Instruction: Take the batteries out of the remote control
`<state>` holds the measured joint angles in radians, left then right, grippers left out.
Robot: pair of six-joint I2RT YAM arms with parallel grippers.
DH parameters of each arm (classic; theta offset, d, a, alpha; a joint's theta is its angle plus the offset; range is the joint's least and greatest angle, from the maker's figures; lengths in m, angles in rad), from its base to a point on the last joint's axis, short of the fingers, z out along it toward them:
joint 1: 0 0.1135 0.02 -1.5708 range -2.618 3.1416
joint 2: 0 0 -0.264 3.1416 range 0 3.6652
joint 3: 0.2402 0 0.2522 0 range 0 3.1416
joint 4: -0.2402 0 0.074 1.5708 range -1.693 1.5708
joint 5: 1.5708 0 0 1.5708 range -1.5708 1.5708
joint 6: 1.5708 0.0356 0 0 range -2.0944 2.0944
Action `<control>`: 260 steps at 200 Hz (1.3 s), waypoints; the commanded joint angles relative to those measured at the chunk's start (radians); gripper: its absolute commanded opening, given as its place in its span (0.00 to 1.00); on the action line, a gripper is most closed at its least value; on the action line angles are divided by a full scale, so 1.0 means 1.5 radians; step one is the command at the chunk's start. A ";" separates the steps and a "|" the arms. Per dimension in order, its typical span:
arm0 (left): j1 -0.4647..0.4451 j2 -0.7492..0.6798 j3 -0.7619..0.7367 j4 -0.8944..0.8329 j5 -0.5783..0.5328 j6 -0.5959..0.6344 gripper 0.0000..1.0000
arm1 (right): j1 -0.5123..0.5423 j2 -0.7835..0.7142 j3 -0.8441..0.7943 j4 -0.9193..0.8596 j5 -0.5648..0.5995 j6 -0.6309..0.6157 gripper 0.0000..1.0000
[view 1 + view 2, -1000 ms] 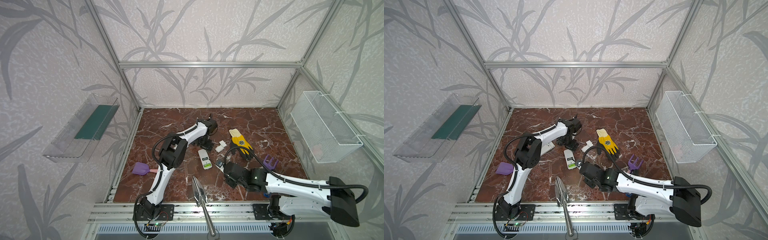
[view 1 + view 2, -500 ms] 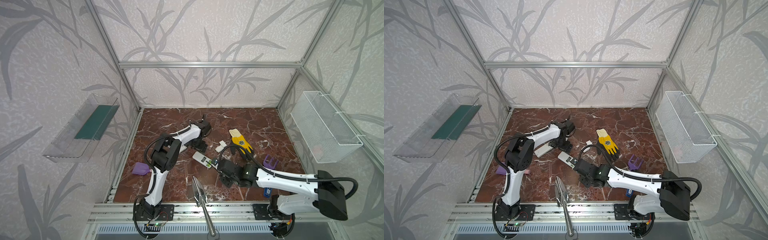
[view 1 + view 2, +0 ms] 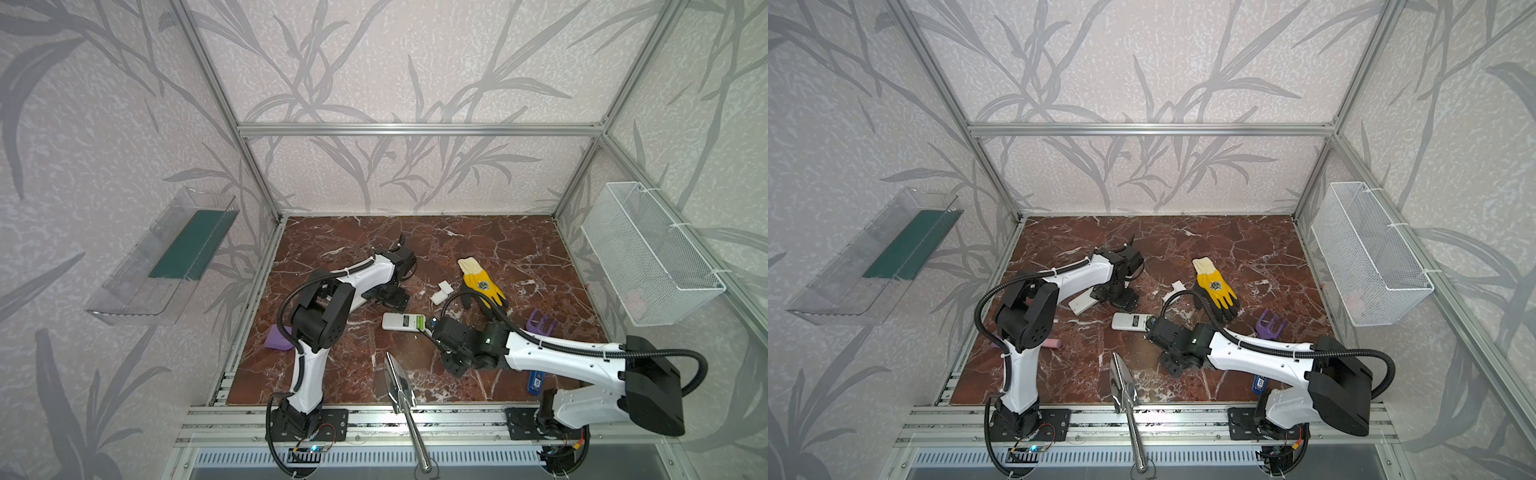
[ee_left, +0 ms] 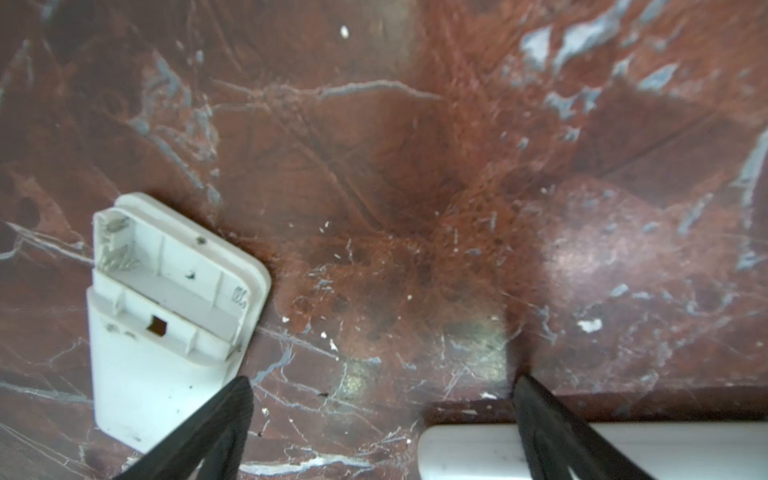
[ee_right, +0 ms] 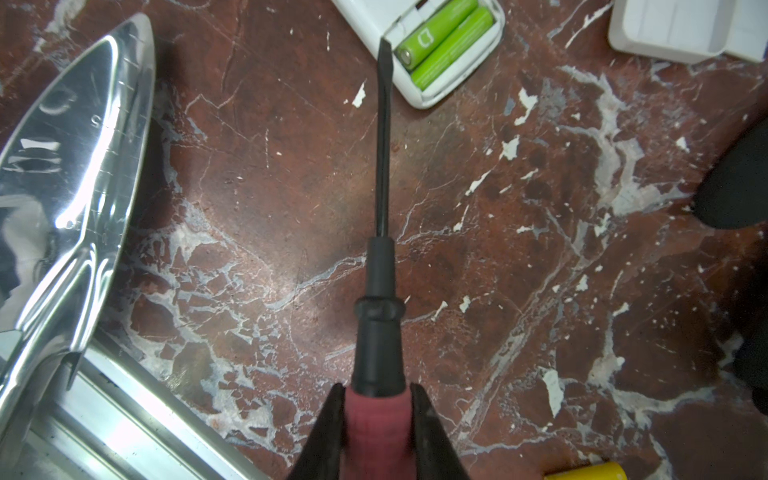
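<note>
My right claw clamps the screwdriver, left claw open: blade could skid off the green batteries, shoving the loose remote.

Yellow glove, purple rake, steel trowel, wire basket

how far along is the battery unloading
Done: the cover is off the remote, and a second remote shows an empty compartment. In hand: the right gripper grips the pink-handled screwdriver, tip at the two green batteries. Left: both still sit in their bay; the left gripper hangs open, empty.
</note>
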<state>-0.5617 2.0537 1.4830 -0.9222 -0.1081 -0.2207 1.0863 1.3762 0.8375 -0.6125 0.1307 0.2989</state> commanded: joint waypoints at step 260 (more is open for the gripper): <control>0.009 -0.215 -0.240 0.071 0.196 0.519 0.98 | -0.065 0.027 0.010 0.043 -0.053 -0.038 0.00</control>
<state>-0.5407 1.7073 1.1381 -0.7906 0.1612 0.5018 0.9901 1.4391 0.8486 -0.5568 0.0692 0.2554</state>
